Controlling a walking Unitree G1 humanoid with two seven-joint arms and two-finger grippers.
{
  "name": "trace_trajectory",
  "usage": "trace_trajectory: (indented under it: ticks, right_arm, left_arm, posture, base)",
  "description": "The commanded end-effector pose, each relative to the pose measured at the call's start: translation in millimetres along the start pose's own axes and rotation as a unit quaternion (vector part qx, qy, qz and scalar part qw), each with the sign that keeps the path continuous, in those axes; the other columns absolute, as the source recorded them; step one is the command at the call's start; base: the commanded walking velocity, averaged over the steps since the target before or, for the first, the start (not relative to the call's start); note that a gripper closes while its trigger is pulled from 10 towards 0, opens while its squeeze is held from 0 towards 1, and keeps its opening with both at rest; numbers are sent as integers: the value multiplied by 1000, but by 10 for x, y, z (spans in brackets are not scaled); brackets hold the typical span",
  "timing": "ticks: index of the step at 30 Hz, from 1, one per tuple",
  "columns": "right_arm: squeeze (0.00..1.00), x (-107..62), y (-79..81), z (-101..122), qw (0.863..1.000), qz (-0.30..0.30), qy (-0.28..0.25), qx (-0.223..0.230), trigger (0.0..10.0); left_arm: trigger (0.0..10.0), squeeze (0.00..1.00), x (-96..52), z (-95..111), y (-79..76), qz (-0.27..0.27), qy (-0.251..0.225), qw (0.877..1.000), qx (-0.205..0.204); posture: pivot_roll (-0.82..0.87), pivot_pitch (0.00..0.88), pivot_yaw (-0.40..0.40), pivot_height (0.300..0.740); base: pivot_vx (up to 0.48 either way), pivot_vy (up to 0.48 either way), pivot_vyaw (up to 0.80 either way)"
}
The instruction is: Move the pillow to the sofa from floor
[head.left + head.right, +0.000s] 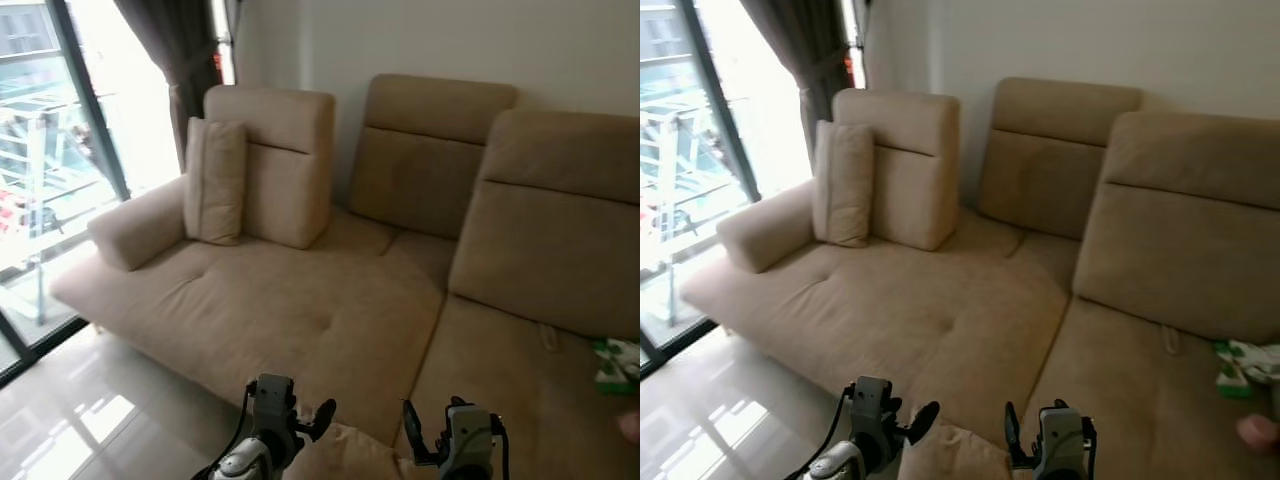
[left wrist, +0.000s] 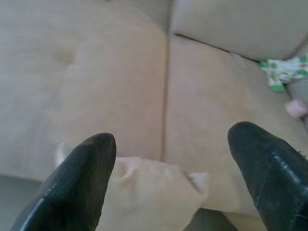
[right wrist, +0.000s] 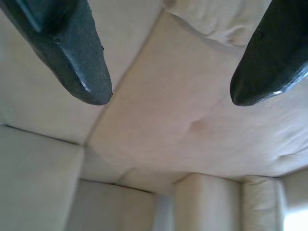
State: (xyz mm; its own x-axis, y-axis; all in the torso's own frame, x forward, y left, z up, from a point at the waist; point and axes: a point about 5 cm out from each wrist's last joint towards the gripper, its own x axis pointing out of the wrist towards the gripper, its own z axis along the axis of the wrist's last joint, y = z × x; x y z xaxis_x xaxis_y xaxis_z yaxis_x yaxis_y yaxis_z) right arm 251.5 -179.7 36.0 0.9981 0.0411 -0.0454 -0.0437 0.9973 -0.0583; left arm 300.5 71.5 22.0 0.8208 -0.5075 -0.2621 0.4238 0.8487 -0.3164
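Note:
A beige pillow [image 1: 342,455] sits at the bottom edge of the eye views, raised in front of the sofa's front edge, between my two grippers. My left gripper [image 1: 314,420] is at its left side and my right gripper [image 1: 418,438] at its right side, both open. In the left wrist view the pillow [image 2: 149,192] lies just beyond the spread fingers [image 2: 86,168]. A corner of the pillow [image 3: 211,19] shows past the right gripper [image 3: 168,98]. The tan L-shaped sofa [image 1: 300,300] spreads out ahead.
A second beige pillow [image 1: 215,180] stands upright against the sofa's left back cushion. A green-and-white cloth [image 1: 618,362] and a pink object [image 1: 1255,432] lie on the right seat. Glass doors [image 1: 40,150] and a dark curtain [image 1: 180,60] are at left, above glossy floor tiles [image 1: 80,420].

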Motion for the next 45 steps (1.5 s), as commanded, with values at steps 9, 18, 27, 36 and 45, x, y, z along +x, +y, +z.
trace_trajectory:
  ticks: [9,18,27,36,45]
  right_arm:
    - [0,-15,24,2,1000,3,2,7,10000]
    - [0,-6,61,-2,1000,11,5,7,10000]
    - [0,-17,82,-14,1000,8,7,9,10000]
    - [0,3,77,-14,1000,2,10,10,10000]
    - [0,25,71,-2,1000,-1,8,10,10000]
  left_arm:
    - [10000,0,3,20,19,3,0,1000,2]
    - [10000,0,0,1,15,3,4,1000,1]
    - [10000,0,-8,-13,8,-3,8,1000,8]
    - [10000,0,3,0,7,-2,10,1000,14]
    - [10000,0,3,19,4,-6,7,999,31]
  posture:
    - [-70,0,51,740]
    - [-66,0,51,740]
    - [-74,0,58,740]
    - [-72,0,59,740]
    - [-67,0,57,740]
  base:
    - [0,0,-175]
    - [0,307,0]
    - [0,0,0]
    - [0,0,-81]
    - [0,0,-732]
